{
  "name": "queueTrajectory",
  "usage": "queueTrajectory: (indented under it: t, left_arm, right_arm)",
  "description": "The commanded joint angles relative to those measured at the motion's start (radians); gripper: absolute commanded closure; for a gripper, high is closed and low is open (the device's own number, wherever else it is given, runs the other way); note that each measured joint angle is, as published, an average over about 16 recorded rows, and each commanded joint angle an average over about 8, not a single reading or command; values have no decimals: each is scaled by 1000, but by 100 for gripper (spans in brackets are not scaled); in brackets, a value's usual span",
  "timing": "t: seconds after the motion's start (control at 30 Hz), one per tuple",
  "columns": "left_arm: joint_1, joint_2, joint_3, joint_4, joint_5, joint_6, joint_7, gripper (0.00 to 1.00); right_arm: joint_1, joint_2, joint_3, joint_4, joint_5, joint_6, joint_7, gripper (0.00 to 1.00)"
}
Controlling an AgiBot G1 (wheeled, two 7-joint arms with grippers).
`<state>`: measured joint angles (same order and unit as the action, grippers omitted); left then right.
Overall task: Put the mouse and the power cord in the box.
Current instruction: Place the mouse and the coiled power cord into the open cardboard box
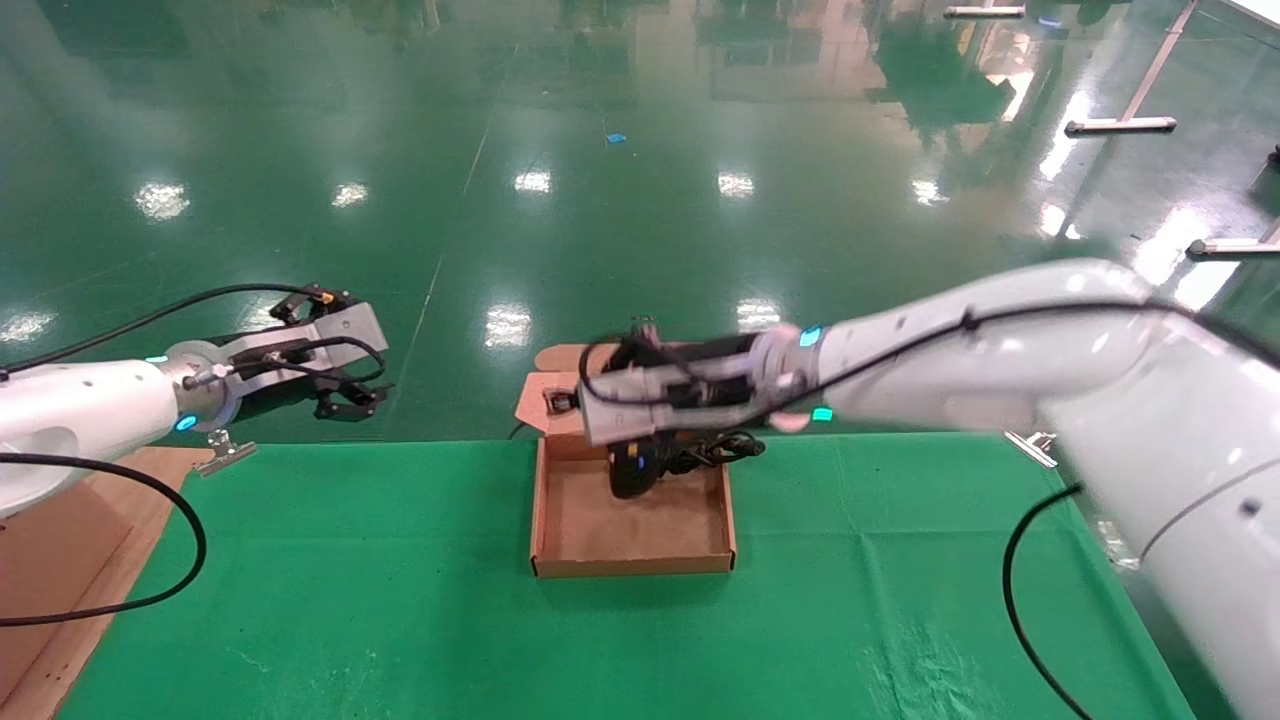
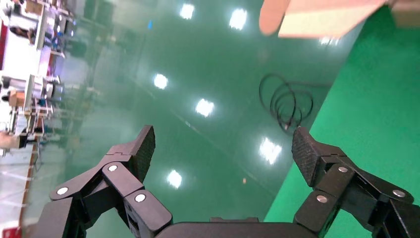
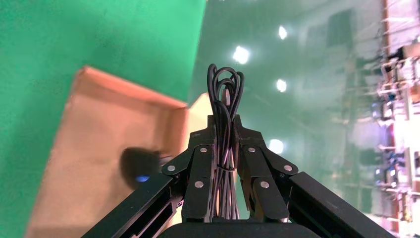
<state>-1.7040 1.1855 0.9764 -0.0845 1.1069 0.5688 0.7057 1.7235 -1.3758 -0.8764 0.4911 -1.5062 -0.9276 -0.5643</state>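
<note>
Box [image 1: 640,545]: open, shallow cardboard, standing on the green-covered worktop [image 1: 400,600] near its far edge, lid hinged back toward the floor beyond. Mouse [image 1: 632,468]: black, lying inside the box against the far wall, judged already delivered; a small blue glow shows on it in the right wrist view [image 3: 140,168]. Power cord [image 3: 225,129]: bundled black cable, clamped between the closed jaws of the right gripper [image 3: 225,148], loops standing out past the fingertips; in the head view the right gripper [image 1: 625,400] hangs above the box's far wall, with cable [image 1: 725,448] trailing at the far right corner of the box, whether touching the cardboard cannot be told. Judgement: first item done; second item carried to the box but not yet released, so lowering and letting go remain. Left gripper [image 2: 223,148]: moving well to the left of the box, beyond the worktop's far edge over the green floor, jaws wide apart and holding nothing; seen also in the head view [image 1: 335,385]. View notes: only the right wrist view shows the grip on the cord and the tie binding the bundle; only the head view shows both arms in relation to the box; only the left wrist view shows a loose coil of cable [image 2: 287,101] lying on the floor beyond the box lid, unrelated to the load as far as can be judged.
</note>
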Motion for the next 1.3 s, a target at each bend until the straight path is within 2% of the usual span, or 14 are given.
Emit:
queueTrajectory:
  t: [0.03,0.17,0.2,0.9,1.07,1.3]
  left_arm:
    - [2,-13,-14,-2,-20,18,15,0]
    - [3,-21,-25,4,-35,26,33,0]
    - [2,-22,-26,5,-37,27,34,0]
    - [5,-16,-22,-2,-30,26,27,0]
    - [30,-38,-49,-49,-44,61,-10,0]
    - [101,-102,-126,-187,-83,165,-116,0]
  right_arm:
    - [-24,1,-43,16,14,48,19,55]
    - [-47,0,-86,27,34,81,35,6]
    - [-49,0,-90,29,37,85,36,0]
    - [-44,9,-66,28,35,63,38,0]
    - [-76,48,-32,68,73,31,74,0]
    - [-146,136,46,157,160,-43,158,0]
